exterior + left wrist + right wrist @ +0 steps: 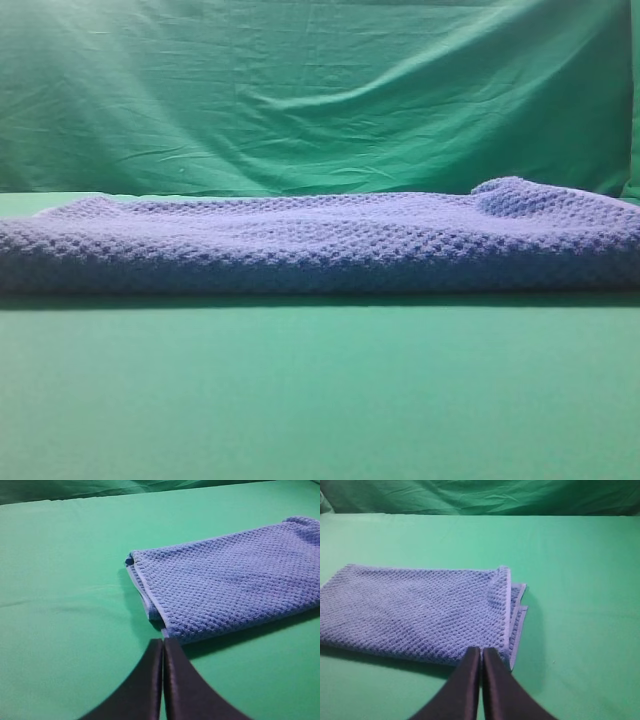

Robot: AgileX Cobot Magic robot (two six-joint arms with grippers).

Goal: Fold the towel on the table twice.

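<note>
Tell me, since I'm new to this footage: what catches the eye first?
The blue-grey waffle-knit towel, lying folded in a long band across the smooth green table. In the wrist views, the left gripper and right gripper sit shut near its two short ends, holding nothing.

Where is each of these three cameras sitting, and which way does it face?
Exterior high: low at the table's front, facing the blue-grey waffle-knit towel and wrinkled green backdrop; no robot visible.
Left wrist: above shut left gripper, facing the towel's left end.
Right wrist: above shut right gripper, facing its right end.
All share towel and smooth green table.
</note>
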